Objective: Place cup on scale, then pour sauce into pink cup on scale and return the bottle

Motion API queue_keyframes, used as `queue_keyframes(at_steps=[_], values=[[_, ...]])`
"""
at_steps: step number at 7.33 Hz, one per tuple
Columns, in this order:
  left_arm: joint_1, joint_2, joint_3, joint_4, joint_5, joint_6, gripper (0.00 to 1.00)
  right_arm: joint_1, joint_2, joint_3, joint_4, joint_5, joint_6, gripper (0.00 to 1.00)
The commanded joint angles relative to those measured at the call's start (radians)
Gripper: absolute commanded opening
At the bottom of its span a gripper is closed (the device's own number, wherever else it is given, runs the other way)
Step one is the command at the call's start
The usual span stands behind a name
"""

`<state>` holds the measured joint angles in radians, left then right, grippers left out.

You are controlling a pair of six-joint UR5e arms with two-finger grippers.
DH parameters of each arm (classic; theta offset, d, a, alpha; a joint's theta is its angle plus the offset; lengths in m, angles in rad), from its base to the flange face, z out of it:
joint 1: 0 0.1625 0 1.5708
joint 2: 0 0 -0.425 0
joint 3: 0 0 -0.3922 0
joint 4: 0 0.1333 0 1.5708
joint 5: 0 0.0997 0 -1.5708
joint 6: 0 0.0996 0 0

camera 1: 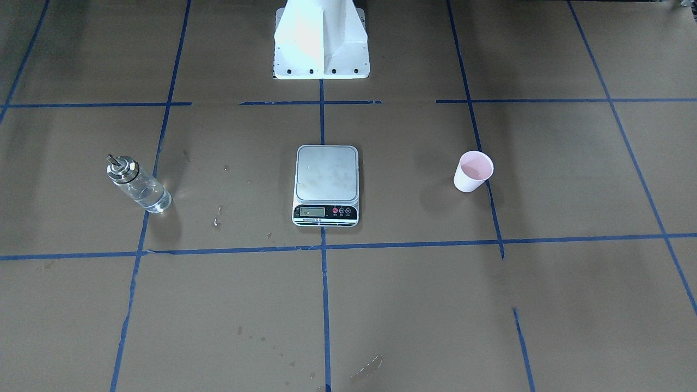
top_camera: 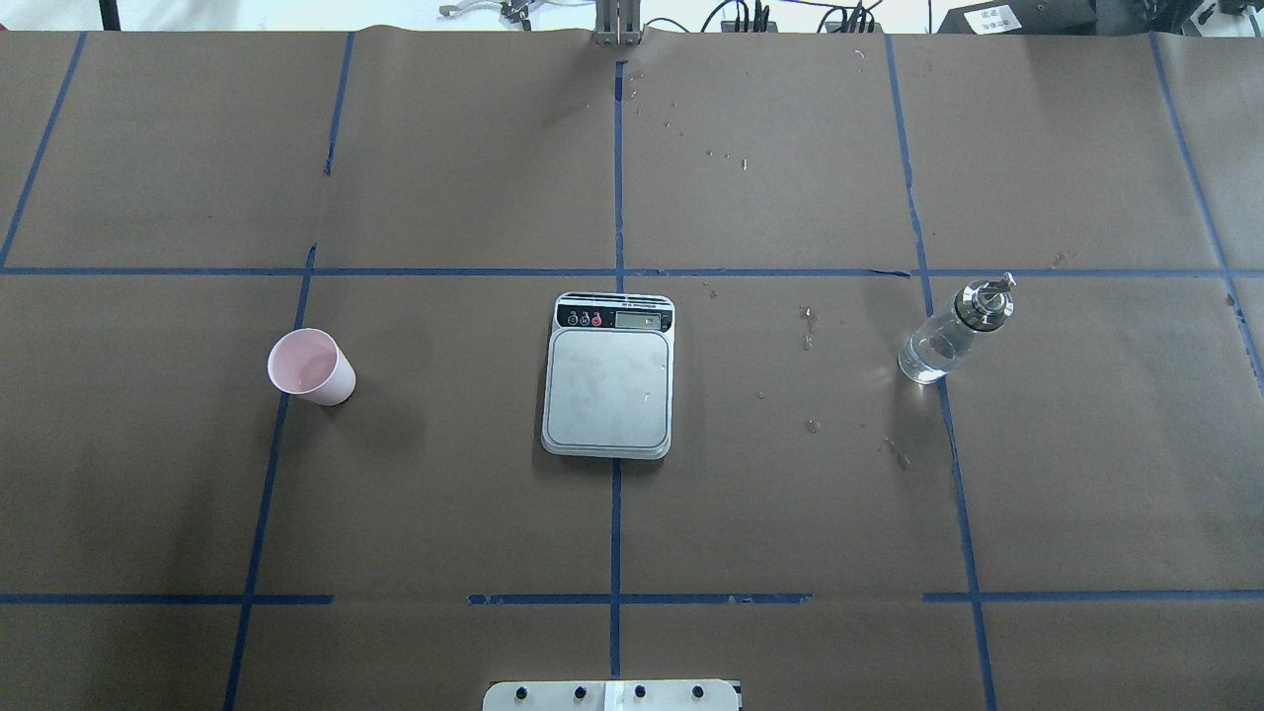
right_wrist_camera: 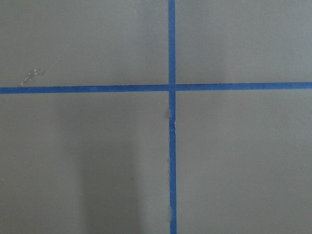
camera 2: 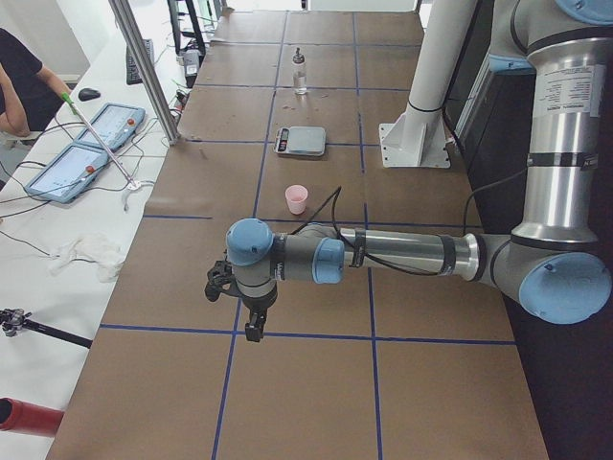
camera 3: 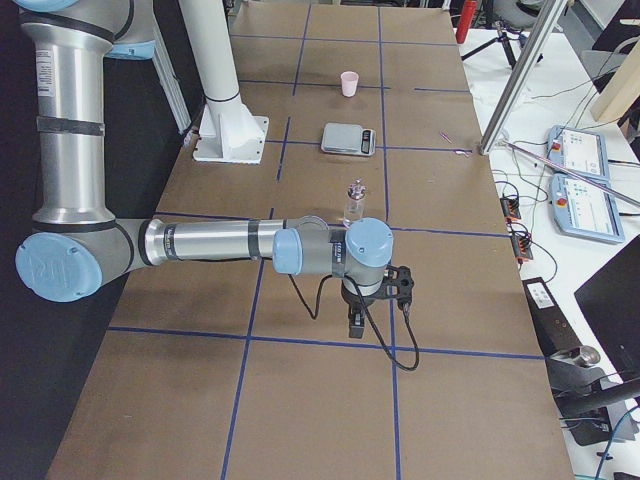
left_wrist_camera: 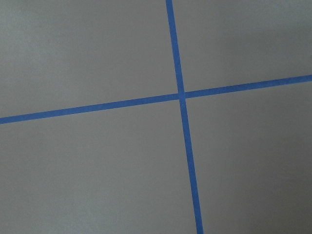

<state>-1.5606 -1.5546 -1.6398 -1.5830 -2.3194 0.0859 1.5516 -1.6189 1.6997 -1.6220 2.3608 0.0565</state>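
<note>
The pink cup (camera 1: 472,171) stands upright on the brown paper on the robot's left side, also in the overhead view (top_camera: 311,367). The scale (camera 1: 326,182) lies at the centre with nothing on its platform (top_camera: 609,385). The glass bottle (camera 1: 137,184) with its metal cap stands on the robot's right side (top_camera: 953,331); its clear sauce barely shows. My left gripper (camera 2: 253,328) hangs over the table's left end, far from the cup (camera 2: 297,198). My right gripper (camera 3: 357,325) hangs over the right end, a little beyond the bottle (camera 3: 354,203). I cannot tell whether either gripper is open or shut.
The white robot pedestal (camera 1: 321,43) stands behind the scale. Blue tape lines grid the paper, and small wet spots (top_camera: 808,321) lie between scale and bottle. Both wrist views show only paper and a tape crossing. A side table with tablets (camera 2: 81,158) and a person (camera 2: 14,86) lies beyond the far edge.
</note>
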Motion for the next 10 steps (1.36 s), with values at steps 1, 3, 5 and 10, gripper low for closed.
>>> queue_keyframes(at_steps=[1, 3, 5, 10], values=[[0.001, -0.004, 0.0, 0.0, 0.0, -0.002, 1.0, 0.001, 0.007, 0.005, 0.002, 0.005, -0.001, 1.0], [0.001, -0.033, -0.006, 0.006, 0.003, -0.003, 1.0, 0.001, 0.005, 0.002, 0.001, 0.005, 0.0, 1.0], [0.017, -0.09, -0.061, 0.008, 0.011, -0.108, 1.0, 0.001, 0.005, 0.008, 0.001, 0.003, 0.0, 1.0], [0.102, -0.102, -0.241, -0.055, -0.008, -0.207, 1.0, 0.001, -0.003, 0.061, -0.009, 0.037, 0.011, 1.0]])
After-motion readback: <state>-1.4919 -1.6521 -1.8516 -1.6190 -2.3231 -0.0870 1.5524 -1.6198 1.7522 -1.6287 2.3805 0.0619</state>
